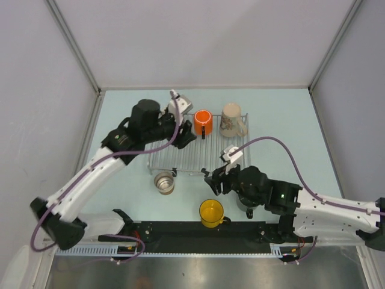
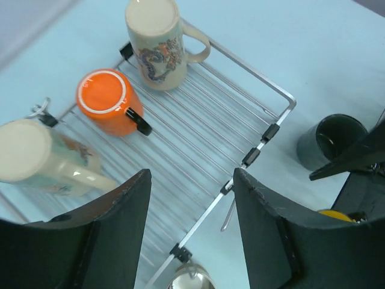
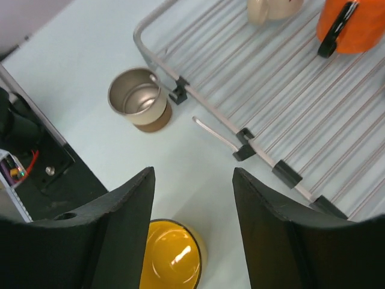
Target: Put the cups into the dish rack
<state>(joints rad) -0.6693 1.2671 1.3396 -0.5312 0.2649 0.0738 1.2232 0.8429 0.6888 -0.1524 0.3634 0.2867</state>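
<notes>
The dish rack (image 1: 180, 158) lies mid-table. On it an orange mug (image 2: 107, 99) and a beige mug (image 2: 155, 39) stand upside down, and a second beige mug (image 2: 42, 156) stands upside down at the rack's far left corner. My left gripper (image 2: 191, 180) hovers open over the rack beside that mug, holding nothing. A steel cup (image 1: 163, 182) stands upright just off the rack's near edge. A yellow mug (image 3: 171, 259) sits upright below my open, empty right gripper (image 3: 192, 174). A dark grey mug (image 2: 329, 141) stands in front of the rack's near right corner, partly under the right arm.
A loose wire prong (image 3: 215, 133) sticks out from the rack's near edge. A black rail (image 1: 180, 232) with the arm bases runs along the table's front. Grey walls close in the back and both sides.
</notes>
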